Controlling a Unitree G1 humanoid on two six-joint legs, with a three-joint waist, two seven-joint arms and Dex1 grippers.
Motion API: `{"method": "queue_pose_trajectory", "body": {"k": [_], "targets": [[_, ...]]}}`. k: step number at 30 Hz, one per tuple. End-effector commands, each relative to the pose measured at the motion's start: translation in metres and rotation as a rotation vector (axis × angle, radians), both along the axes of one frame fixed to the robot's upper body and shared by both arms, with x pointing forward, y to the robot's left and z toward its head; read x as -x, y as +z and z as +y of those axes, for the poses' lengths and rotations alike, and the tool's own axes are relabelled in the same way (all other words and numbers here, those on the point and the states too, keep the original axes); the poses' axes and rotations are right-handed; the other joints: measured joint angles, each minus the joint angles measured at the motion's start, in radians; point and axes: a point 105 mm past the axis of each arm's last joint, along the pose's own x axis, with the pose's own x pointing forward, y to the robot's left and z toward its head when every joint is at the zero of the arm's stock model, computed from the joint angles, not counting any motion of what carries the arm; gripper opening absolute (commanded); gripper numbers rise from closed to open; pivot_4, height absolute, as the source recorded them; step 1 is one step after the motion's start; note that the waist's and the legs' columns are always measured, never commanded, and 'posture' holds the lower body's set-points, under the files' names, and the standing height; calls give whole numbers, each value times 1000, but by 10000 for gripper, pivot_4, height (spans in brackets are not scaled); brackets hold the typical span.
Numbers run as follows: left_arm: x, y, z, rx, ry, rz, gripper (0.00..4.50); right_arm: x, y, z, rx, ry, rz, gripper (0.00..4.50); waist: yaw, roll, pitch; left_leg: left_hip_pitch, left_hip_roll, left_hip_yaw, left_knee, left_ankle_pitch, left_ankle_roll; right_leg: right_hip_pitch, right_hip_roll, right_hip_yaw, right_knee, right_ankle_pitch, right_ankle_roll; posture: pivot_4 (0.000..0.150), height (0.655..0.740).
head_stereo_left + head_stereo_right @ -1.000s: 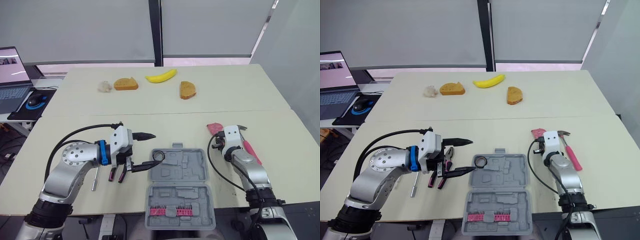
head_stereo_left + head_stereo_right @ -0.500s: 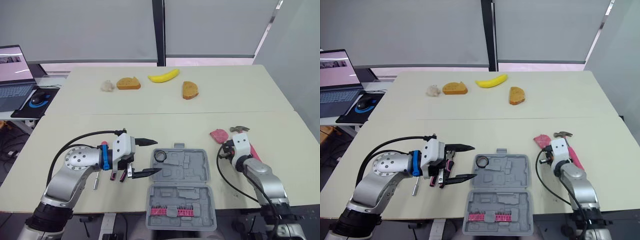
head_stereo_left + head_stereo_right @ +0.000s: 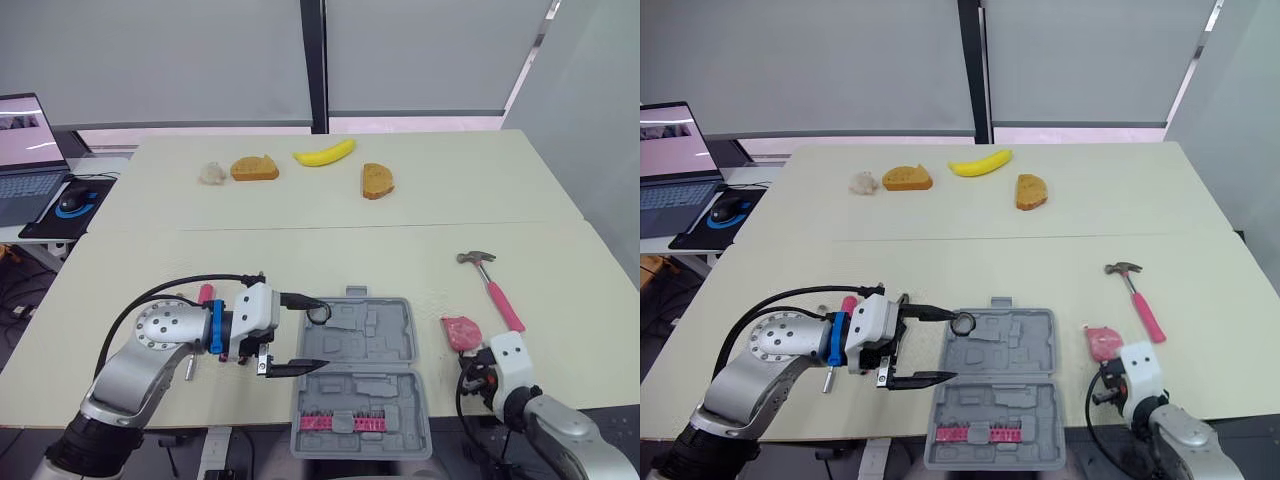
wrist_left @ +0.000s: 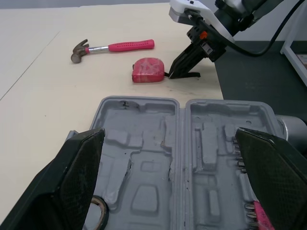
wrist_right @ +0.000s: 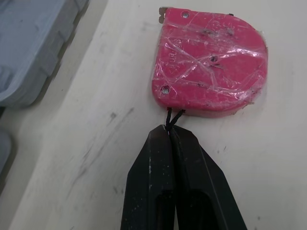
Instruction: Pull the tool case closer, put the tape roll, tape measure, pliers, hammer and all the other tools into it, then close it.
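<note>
Centrally, the open tool case (image 3: 362, 390) lies at the table's near edge, with the tape roll (image 3: 962, 323) in its far left corner. The left gripper (image 3: 320, 332) hovers at the case's left side, fingers spread wide. Right of the case, the right gripper (image 5: 171, 132) is pinched shut on the cord of the pink tape measure (image 5: 211, 62) — the hammer (image 3: 492, 290) lies just beyond.
</note>
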Motion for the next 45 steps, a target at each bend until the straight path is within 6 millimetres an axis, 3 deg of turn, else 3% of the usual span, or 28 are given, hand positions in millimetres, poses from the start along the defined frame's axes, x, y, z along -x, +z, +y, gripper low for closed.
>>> {"method": "queue_pose_trajectory", "body": {"k": [1,9,21,36,43,45], "targets": [[7,6,-4,7,-34,-13,45000,13,3,7,-9,53,25,83,0,0,0,0,0,0,0,0,0,0,0,0,-1,0,0,1500,7400],[11,5,-6,6,-42,1,45000,35,-2,17,-38,118,114,83,3,0,0,0,0,-1,0,0,0,0,0,-1,-4,0,0,1500,7400],[12,4,-6,5,-37,1,45000,46,-1,19,-42,141,163,83,7,0,0,0,0,-1,0,0,0,0,0,-1,-4,0,0,1500,7400],[26,6,-4,13,-172,16,45000,41,4,13,-70,89,165,83,21,0,0,0,0,-1,0,0,0,0,0,-1,-5,0,0,1500,7400],[26,8,-7,39,-185,7,45000,56,23,16,-125,159,217,15124,23,0,0,0,0,-1,0,0,0,0,0,-1,-5,0,0,1500,7400],[25,8,-7,38,-184,5,45000,64,37,12,-84,277,222,19796,23,0,0,0,0,-1,0,0,0,0,0,-1,-5,0,0,1500,7400]]}}
